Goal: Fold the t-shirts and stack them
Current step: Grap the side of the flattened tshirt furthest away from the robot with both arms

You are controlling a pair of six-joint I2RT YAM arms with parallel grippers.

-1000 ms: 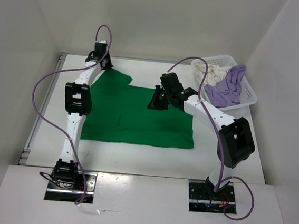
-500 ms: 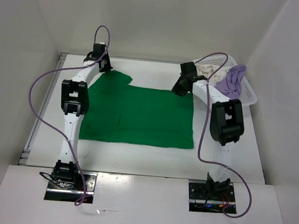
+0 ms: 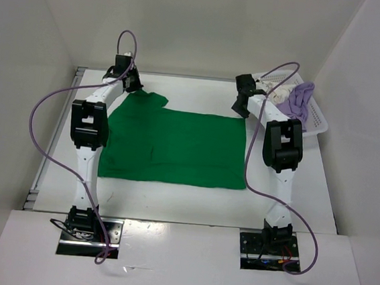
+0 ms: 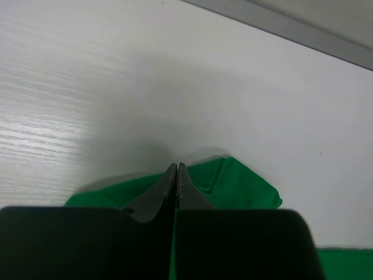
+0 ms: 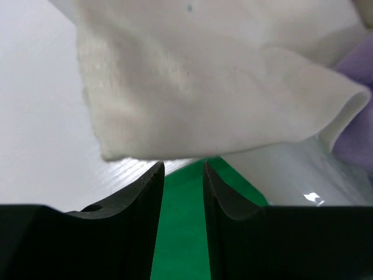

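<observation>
The left hand (image 3: pixel 134 83) pinches the green t-shirt (image 3: pixel 176 148) at its far-left sleeve; the right hand (image 3: pixel 239 107), half open and empty, hangs over the far-right corner.

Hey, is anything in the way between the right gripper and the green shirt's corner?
Nothing visible is. The right gripper stands open with the green shirt showing directly between its fingers. The cream shirt hangs just ahead of the tips, not between them and the green cloth.

White plastic mesh basket (image 3: pixel 317 118) sat at far right corner of surface (image 3: pixel 171 198), close to right wall (image 3: pixel 376 100). Surface white, faint wood grain. Grey metal strip (image 3: pixel 39 168) ran along left edge. Grey band (image 4: pixel 291 26) bordered surface in left wrist view.
</observation>
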